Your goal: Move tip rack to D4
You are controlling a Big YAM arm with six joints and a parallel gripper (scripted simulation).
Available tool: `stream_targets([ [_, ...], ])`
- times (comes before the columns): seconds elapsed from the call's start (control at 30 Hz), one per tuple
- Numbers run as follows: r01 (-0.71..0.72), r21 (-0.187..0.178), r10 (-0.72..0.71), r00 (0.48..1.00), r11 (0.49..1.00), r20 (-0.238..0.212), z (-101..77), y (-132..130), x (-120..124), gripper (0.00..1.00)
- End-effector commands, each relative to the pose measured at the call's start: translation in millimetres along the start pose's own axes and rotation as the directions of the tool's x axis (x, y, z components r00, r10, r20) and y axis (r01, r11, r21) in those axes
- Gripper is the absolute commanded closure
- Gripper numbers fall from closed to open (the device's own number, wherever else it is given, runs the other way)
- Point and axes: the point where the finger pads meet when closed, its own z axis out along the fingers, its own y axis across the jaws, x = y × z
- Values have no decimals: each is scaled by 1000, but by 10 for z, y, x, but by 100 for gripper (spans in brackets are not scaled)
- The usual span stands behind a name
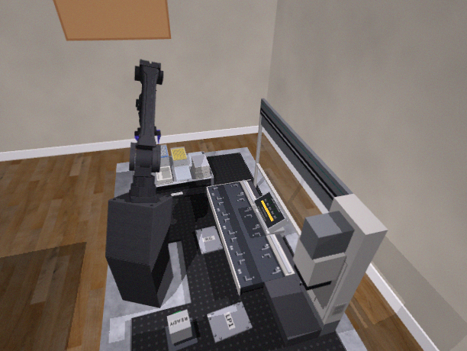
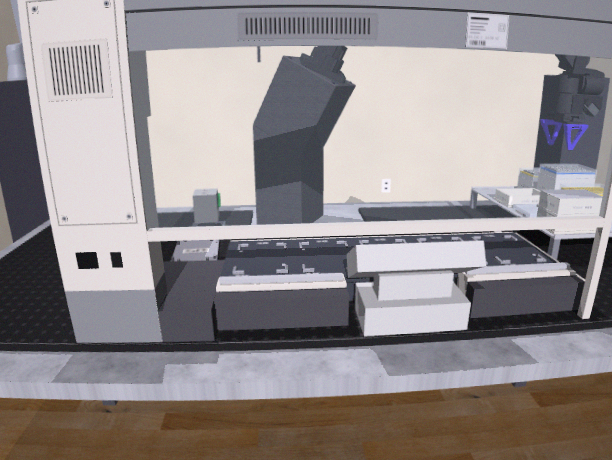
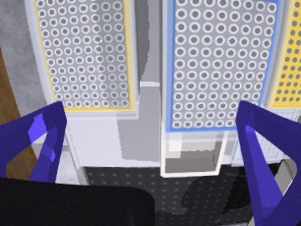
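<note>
My gripper [image 3: 150,110] is open and empty, hanging above the SHELF [image 1: 183,168]; its two blue fingers also show in the exterior view [image 2: 562,134]. In the wrist view a blue-edged tip rack [image 3: 218,57] lies ahead between the fingers, full of pale rings on grey under its cover. A yellow-edged rack [image 3: 86,48], also full of rings, lies to its left. At the right edge a third rack [image 3: 291,54] shows a yellow plate with dark holes. The blue rack also shows in the exterior view [image 2: 567,175]. The deck [image 1: 244,229] with its corner brackets is bare.
A pale open-topped box [image 3: 190,155] sits just in front of the blue rack. White stacked blocks [image 1: 200,165] stand at the shelf's right end. The RG nest [image 1: 210,241], READY button [image 1: 178,324] and LP1 plate [image 1: 229,321] lie on the black mat. A gantry frame [image 1: 336,229] borders the deck.
</note>
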Motion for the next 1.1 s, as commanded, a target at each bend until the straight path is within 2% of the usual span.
stream_targets([
  [0.0,5,4,-5,999,1000,48,-273,-233,-214,0],
  [0.13,0,8,0,997,1000,77,-406,-473,-320,0],
  [0.3,3,9,-4,998,1000,65,-371,-693,-263,0],
  [0.33,4,10,-4,998,1000,62,-361,-691,-247,0],
  [0.37,9,3,-9,999,1000,43,-194,-552,-188,0],
  [1.07,9,3,-9,999,1000,43,-193,-552,-188,0],
])
